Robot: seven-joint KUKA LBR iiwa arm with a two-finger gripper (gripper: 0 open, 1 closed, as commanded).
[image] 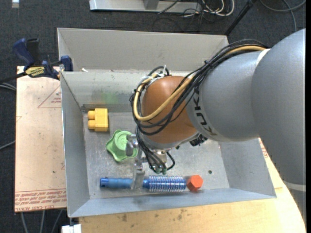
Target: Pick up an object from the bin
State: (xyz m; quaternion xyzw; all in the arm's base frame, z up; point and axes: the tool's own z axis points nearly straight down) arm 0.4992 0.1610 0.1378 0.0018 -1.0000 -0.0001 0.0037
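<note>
Metal bin (73, 144) holds ribbed blue cylinder (164, 183) beside hand (138, 174).

Bin (73, 130) floor, left half occupied: yellow block (97, 119), green cup (118, 145), blue brush (146, 183) lying along near wall. Right floor: orange block at brush's end. Arm (233, 101) overhangs centre.

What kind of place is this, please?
Probably a robotics lab: a robot arm reaches into a grey metal bin holding small toys like a yellow block, and loose cables lie on the floor behind.
</note>
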